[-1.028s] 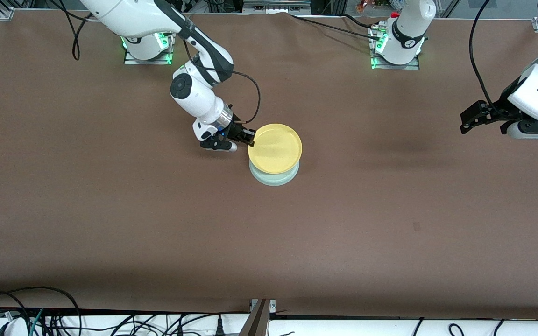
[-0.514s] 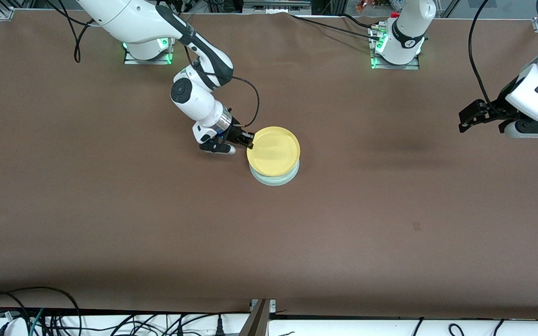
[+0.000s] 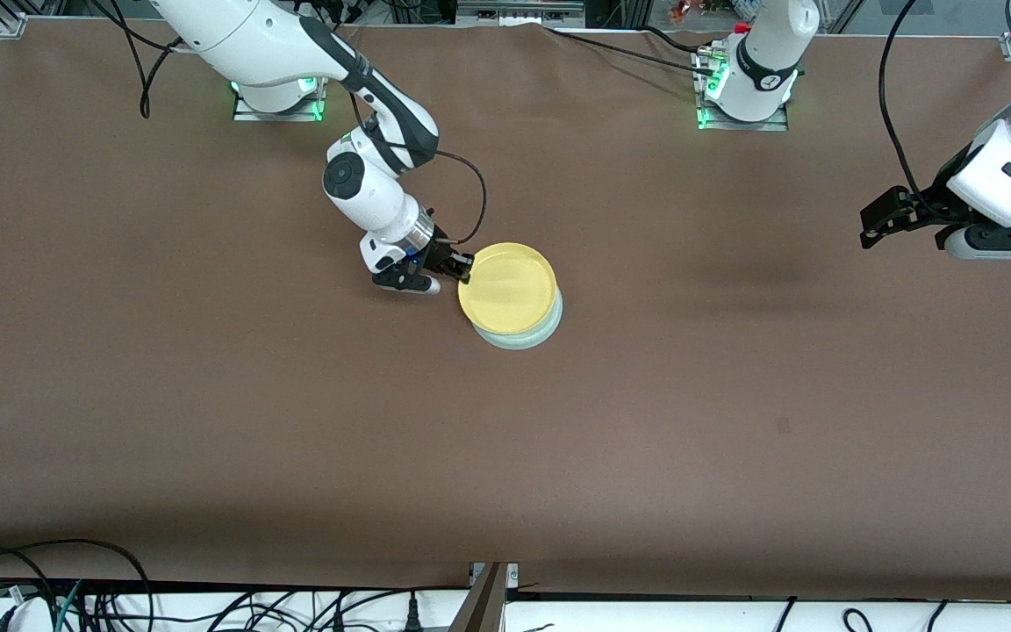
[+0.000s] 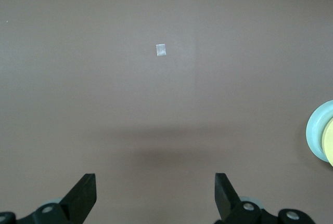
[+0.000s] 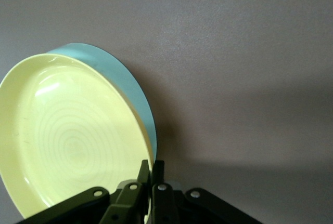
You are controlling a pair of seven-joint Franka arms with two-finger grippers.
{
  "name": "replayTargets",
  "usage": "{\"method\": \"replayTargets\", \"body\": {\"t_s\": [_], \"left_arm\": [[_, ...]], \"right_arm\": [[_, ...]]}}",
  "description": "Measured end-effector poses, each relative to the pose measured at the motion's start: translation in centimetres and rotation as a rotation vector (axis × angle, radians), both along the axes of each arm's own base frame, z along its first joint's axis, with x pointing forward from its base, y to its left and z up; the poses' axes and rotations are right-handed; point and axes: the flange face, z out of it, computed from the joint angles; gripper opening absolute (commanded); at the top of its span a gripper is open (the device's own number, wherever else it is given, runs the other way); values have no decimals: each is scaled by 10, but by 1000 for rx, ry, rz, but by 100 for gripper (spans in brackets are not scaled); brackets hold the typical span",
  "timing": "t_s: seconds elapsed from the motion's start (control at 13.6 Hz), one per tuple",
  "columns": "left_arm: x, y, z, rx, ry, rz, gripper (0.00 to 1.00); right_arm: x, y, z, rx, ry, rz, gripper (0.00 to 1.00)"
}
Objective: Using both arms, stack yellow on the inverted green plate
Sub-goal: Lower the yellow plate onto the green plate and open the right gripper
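Front view: my right gripper [image 3: 463,266] pinches the rim of the round yellow plastic plate [image 3: 507,288], which lies over the round pale green plate [image 3: 534,334]. My left gripper [image 3: 876,221] waits near the table's edge.

Left wrist view: my fingers [image 4: 83,195] stand wide, empty.

Right wrist view: fingers [image 5: 143,177] clamp the yellow rim.

Both arms are glossy white jointed shells with black and grey bands, trailing thin black cables. The right arm [image 3: 365,189] bears a round dark grey joint cap and a silver wrist ring. Green lights glow at each base, and the black two-finger grippers carry small silver screws.
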Motion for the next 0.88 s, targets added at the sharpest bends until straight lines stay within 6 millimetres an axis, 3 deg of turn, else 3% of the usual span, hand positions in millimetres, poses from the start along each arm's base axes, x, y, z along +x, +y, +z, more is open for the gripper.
{"method": "replayTargets", "body": {"t_s": [0.66, 0.73, 0.81, 0.88], "left_arm": [[0, 0, 0, 0, 0, -1, 100], [0, 0, 0, 0, 0, -1, 100], [0, 0, 0, 0, 0, -1, 100], [0, 0, 0, 0, 0, -1, 100]], "right_arm": [[7, 4, 1, 11, 0, -22, 3], [9, 5, 1, 14, 0, -25, 11], [10, 6, 1, 16, 0, -27, 43], [11, 6, 0, 18, 0, -29, 83]]}}
